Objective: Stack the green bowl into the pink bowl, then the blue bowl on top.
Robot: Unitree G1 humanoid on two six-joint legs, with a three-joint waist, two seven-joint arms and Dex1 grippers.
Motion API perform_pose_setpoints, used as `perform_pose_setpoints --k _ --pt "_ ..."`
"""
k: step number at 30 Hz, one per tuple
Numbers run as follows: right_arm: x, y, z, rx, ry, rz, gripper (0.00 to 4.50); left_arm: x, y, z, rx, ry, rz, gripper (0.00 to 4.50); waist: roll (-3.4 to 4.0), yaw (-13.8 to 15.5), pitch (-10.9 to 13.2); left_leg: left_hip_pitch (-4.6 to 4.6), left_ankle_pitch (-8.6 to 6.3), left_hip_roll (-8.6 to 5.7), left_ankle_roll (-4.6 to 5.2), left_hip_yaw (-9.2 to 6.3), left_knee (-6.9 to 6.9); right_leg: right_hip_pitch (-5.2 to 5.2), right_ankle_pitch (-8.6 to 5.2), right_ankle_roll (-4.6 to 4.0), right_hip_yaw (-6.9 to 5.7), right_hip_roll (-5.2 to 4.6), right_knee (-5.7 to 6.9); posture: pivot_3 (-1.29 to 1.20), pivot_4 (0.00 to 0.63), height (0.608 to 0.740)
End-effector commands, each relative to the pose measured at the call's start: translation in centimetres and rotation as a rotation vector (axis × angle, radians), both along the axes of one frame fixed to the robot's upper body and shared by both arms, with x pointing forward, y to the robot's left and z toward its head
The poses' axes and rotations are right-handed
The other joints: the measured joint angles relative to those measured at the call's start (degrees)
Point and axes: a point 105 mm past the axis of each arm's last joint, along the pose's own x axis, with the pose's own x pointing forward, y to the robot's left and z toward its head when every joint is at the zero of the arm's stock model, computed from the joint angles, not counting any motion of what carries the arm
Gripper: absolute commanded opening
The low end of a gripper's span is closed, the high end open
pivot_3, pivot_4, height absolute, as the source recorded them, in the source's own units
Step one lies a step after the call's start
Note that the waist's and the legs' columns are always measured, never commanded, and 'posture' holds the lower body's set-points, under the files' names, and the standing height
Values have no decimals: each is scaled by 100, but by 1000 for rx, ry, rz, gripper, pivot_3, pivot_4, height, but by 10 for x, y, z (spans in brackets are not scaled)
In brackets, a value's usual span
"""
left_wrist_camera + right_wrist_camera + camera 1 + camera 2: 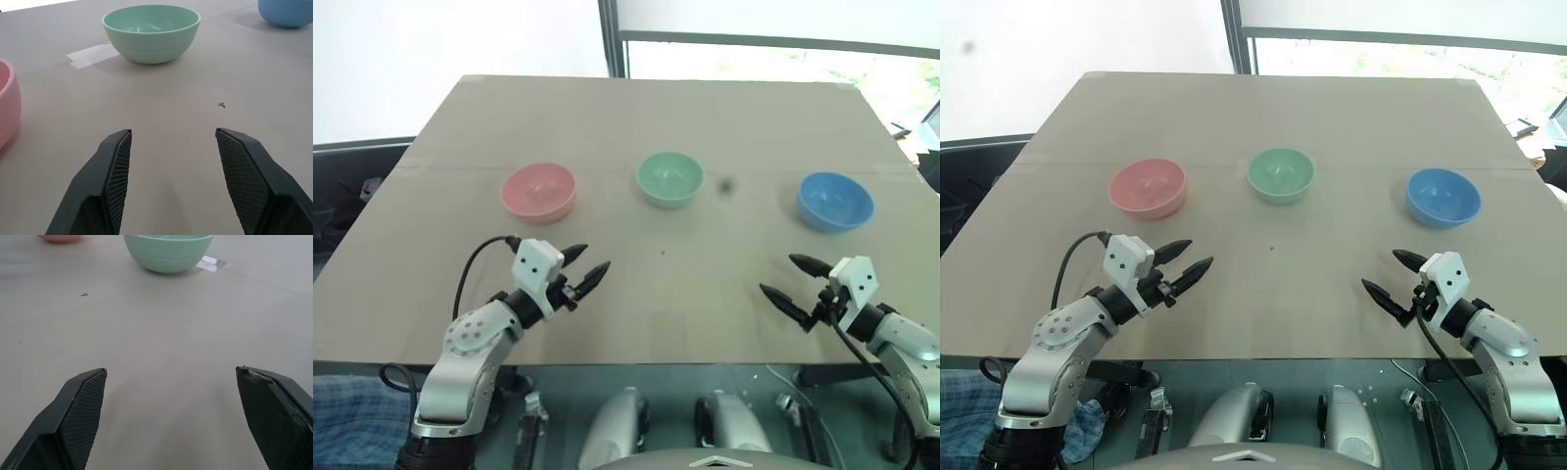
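Three bowls stand in a row across the table: the pink bowl [539, 191] on the left, the green bowl [670, 178] in the middle, the blue bowl [834, 201] on the right. All sit upright, empty and apart from each other. My left gripper [587, 265] hovers open over the table in front of the pink bowl, nothing between its fingers. My right gripper [791, 278] is open too, wide, in front of the blue bowl and pointing toward the middle. The left wrist view has the green bowl [151, 32] ahead, the pink bowl [7, 107] at one side.
The brown table [656, 294] reaches to a front edge just below both grippers. A strip of tape [90, 53] lies on the surface near the green bowl, and a tiny dark speck [663, 254] sits mid-table. A window is beyond the far edge.
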Motion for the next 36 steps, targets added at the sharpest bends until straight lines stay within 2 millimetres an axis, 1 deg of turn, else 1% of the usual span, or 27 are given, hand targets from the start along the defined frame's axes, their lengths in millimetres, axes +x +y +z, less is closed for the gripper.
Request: perform_pose_setpoints --k 1,4,13,22,25,28,33,36 --pt "1 -1 9 -12 -52 3 4431 0 -7 19 -24 -70 -36 2913 0 0 0 0 0 0 0 0 0 0 0 0 0 0 0 0 150 740" --pt "0 -2 8 -12 -51 1 4431 0 -8 21 -62 -65 -53 2913 0 3 0 0 0 0 0 0 0 0 0 0 0 0 0 0 150 740" --pt "2 -5 10 -17 -63 -4 4431 0 -11 20 -70 -62 -60 2913 0 0 0 0 0 0 0 0 0 1 1 1 0 0 0 0 150 740" --pt "2 -2 13 -17 -72 21 4431 4 -14 20 -66 -66 -65 2913 1 1 0 0 0 0 0 0 1 1 1 1 0 0 0 0 150 740" --pt "-3 8 26 35 -94 88 4431 8 -13 19 -50 -71 -56 2913 1 1 0 0 0 -1 0 0 1 2 1 1 0 0 1 0 150 740" --pt "-9 24 47 146 -105 163 4431 12 -13 14 -16 -61 -51 2913 1 1 0 0 0 0 1 0 0 1 3 4 -1 1 1 0 150 740" --pt "-23 46 70 201 -89 311 4431 23 -12 7 74 -61 -32 2913 0 8 -1 0 0 0 2 0 1 1 6 11 -1 1 0 0 150 740" --pt "-30 55 81 206 -82 375 4431 34 -6 10 134 -81 0 2913 0 13 0 -2 0 0 2 -1 1 0 6 11 -1 1 0 0 150 740"
